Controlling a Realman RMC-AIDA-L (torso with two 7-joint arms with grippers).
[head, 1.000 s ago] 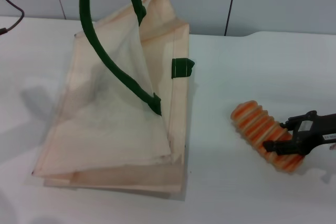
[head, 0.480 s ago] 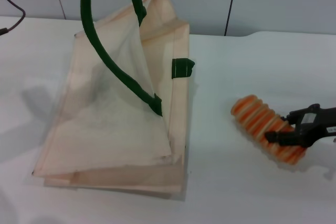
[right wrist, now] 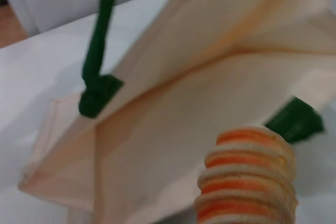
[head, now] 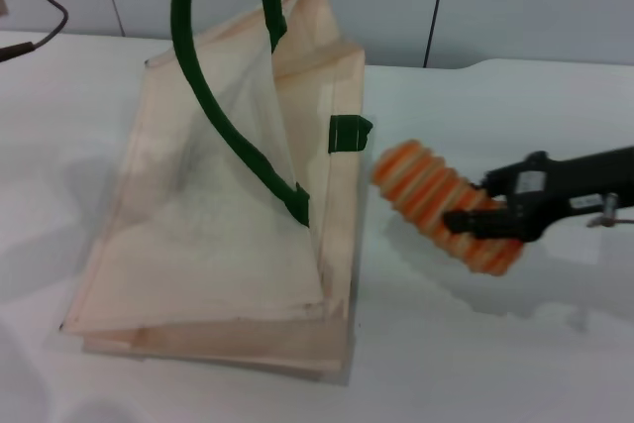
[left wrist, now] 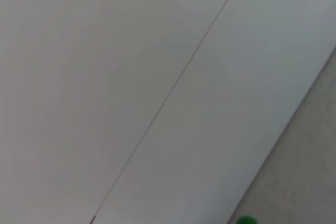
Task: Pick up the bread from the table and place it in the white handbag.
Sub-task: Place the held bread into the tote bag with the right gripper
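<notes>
Your right hand sits at center right of the head view, its black fingers clamped across the bread near the loaf's lower right end. You hold the bread clear of the table, tilted, with a soft shadow lying beneath it. Its upper left end points at the bag and sits just beside the bag's right edge, near the short green tab. The bag fills the left half of the frame, its mouth pulled up by the green handle, which rises out of the top edge. In your right wrist view the bread fills the lower right, facing the bag's open folds. Your left hand is out of view; its wrist camera shows pale panels, a grey strip and a bit of green at the bottom edge.
</notes>
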